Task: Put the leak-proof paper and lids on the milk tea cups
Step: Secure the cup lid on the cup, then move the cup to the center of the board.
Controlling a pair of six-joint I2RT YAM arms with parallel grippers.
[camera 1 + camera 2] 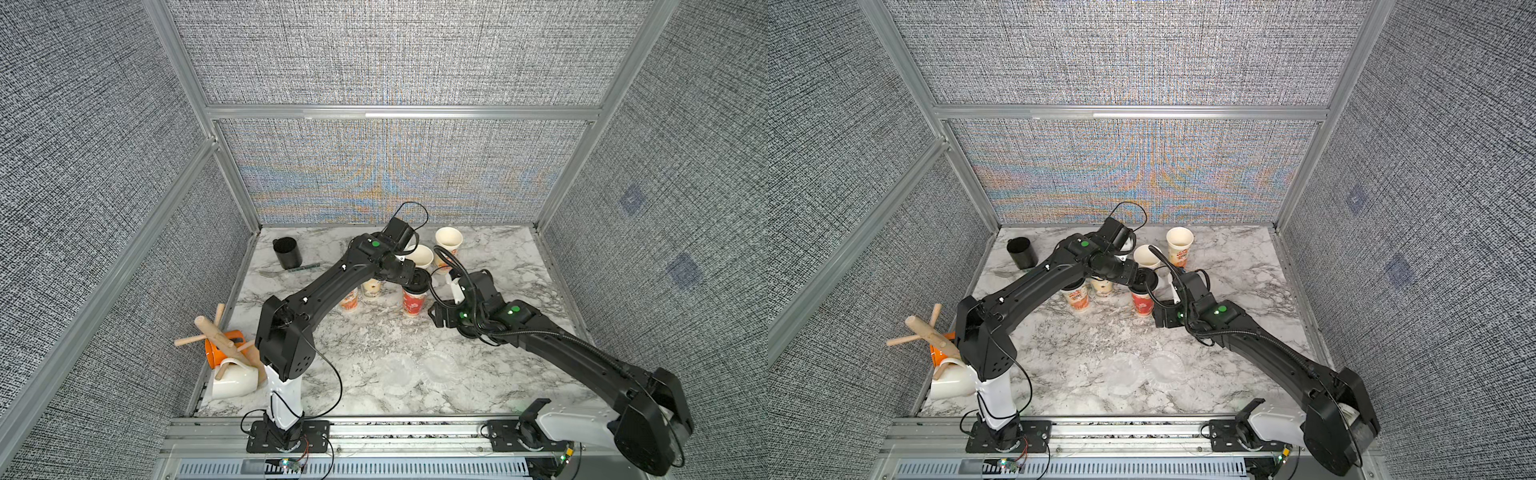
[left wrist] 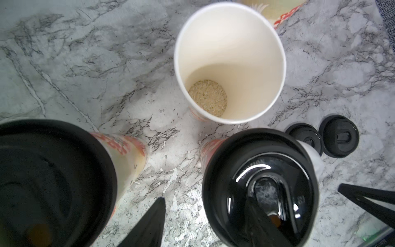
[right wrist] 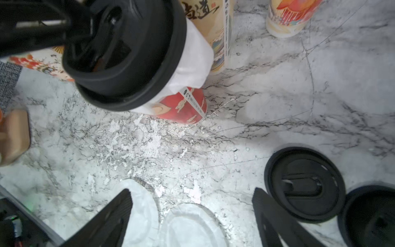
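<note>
The red cup (image 1: 413,305) has paper under its lid (image 2: 226,162). Of two left cups (image 1: 350,300), one shows a lid; paper there I cannot see. Two far cups (image 1: 449,242) stand open. Two sheets (image 1: 401,374) lie near. Left gripper (image 2: 251,192) and right gripper (image 3: 192,192) are both spread, empty.

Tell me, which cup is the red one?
The lidded cup nearest the right gripper: red side, white paper peeking below its black lid; the others are paler.
</note>
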